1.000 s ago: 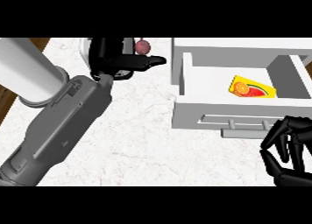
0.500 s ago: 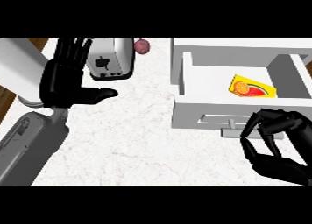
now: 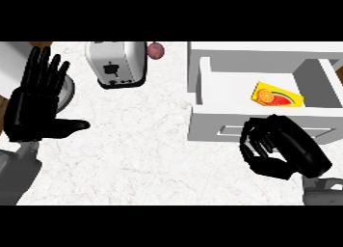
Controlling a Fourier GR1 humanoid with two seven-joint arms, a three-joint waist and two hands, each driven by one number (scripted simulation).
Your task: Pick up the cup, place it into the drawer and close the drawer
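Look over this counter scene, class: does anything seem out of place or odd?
The open drawer holds a cup printed with fruit. A small reddish thing lies just right of the toaster; I cannot tell what it is. Nothing looks spilled or damaged.

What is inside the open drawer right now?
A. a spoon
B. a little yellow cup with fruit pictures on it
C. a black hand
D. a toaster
B. The white drawer is pulled open, and the only thing lying in it is a small yellow cup with a watermelon slice and an orange printed on it; the toaster stands outside on the counter.
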